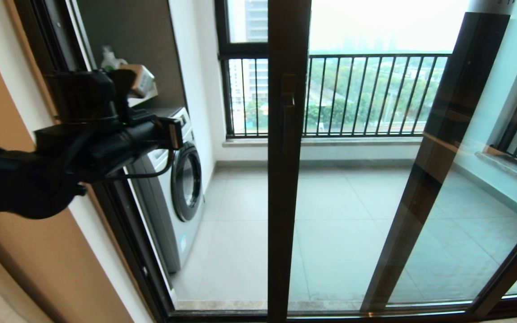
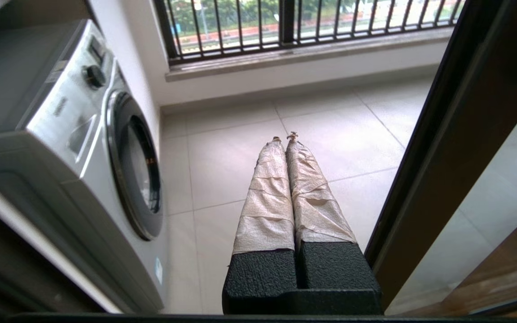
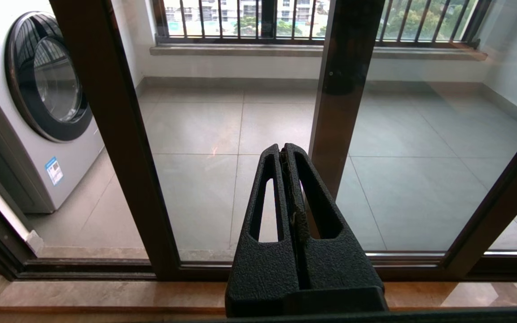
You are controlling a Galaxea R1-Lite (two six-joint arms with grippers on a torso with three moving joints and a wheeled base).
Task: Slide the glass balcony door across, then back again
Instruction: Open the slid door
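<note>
- Pale square floor tiles (image 1: 249,197) cover the balcony before us, with a window with black barred railing (image 1: 375,94) closing its far side at about 12 o'clock and hazy buildings and trees beyond.
- At roughly 10 o'clock we see a silver front-loading washing machine (image 1: 180,188) against the white wall, with a bottle and a small carton on a shelf above it, half hidden behind our left arm.
- We find the glass balcony door (image 1: 287,179) straight ahead at 12 o'clock: its dark-brown edge upright stands mid-opening, carrying a dark bar pull handle (image 1: 288,114), and its pane runs off toward 2 o'clock.
- An open gap lies between that upright and the frame at 10 o'clock, next to the washing machine.
- A second dark upright (image 1: 424,179) shows behind the glass at 2 o'clock; reflections there make the layers hard to separate.
- Our left gripper (image 2: 284,137) is raised at 9 o'clock, pointing into the gap, its tape-wrapped fingers (image 2: 267,197) pressed together on nothing; the door frame passes just beside it.
- In the head view the left arm's dark bulk covers the fingers.
- Our right gripper (image 3: 284,148) faces the glass from inside, low before the bottom track (image 3: 106,269), its black fingers closed and empty; the head view does not show it.
</note>
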